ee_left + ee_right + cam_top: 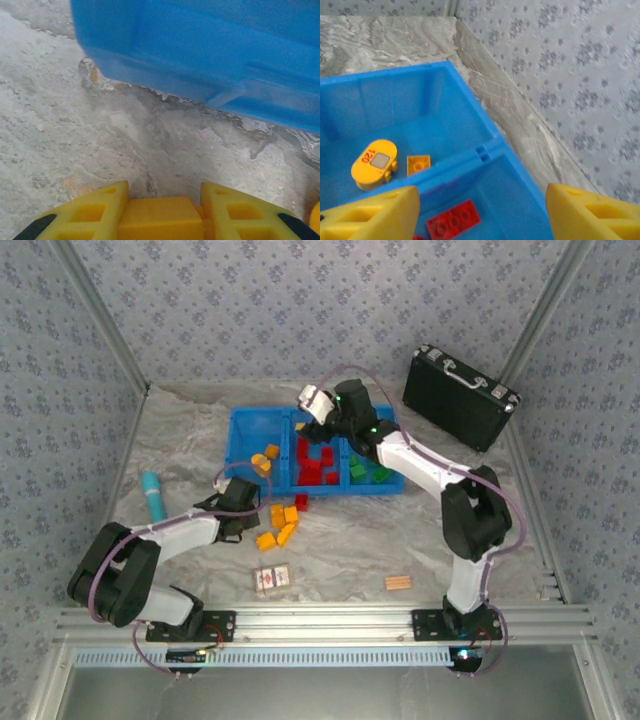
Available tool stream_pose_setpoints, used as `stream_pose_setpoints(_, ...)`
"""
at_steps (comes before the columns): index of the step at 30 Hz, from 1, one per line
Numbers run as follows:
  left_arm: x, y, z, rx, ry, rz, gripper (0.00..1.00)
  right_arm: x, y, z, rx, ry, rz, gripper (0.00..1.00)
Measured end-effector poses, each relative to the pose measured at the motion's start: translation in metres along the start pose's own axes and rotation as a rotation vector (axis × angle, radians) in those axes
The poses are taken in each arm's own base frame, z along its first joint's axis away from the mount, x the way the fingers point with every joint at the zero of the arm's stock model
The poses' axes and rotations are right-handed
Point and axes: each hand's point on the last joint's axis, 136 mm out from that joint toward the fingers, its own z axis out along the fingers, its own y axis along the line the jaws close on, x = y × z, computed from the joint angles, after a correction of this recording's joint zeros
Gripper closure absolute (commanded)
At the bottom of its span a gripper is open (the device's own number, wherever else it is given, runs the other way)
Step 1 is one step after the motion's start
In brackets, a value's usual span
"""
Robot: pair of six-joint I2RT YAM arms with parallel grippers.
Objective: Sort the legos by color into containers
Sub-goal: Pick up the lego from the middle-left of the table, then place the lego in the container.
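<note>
Left gripper (163, 196) around orange-yellow lego (160, 219)

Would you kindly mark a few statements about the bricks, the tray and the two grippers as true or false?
1. The left gripper is shut on an orange brick. True.
2. The right gripper holds a red brick. False: its jaws stand open with nothing between them, above the blue tray.
3. Green bricks lie in the tray's right-hand compartment, as seen from the top view. True.
4. The black case sits inside the tray. False: it stands on the table, beyond the tray's far right corner.
</note>
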Motion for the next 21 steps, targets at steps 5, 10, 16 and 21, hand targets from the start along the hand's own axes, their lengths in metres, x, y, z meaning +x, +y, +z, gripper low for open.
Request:
stream_pose_setpoints(5,-0.032,-0.02,-0.033,0.066,-0.052,0.03,0.7,0.024,0.042,-0.038,-0.046,0.07,0.02,0.33)
stream_pose_setpoints(10,-0.121,-0.061,-0.094,0.196,-0.263,0.032,0.7,0.046,0.085,-0.073,-0.08,0.148,0.12,0.34)
stream_pose_setpoints(16,-0.174,-0.071,-0.099,0.215,-0.361,0.051,0.71,0.07,0.105,-0.112,0.025,0.207,0.396,0.36)
stream_pose_setpoints(21,-0.176,-0.074,-0.053,0.188,-0.29,0.091,0.72,0.073,0.126,-0.125,0.077,0.24,0.643,0.38)
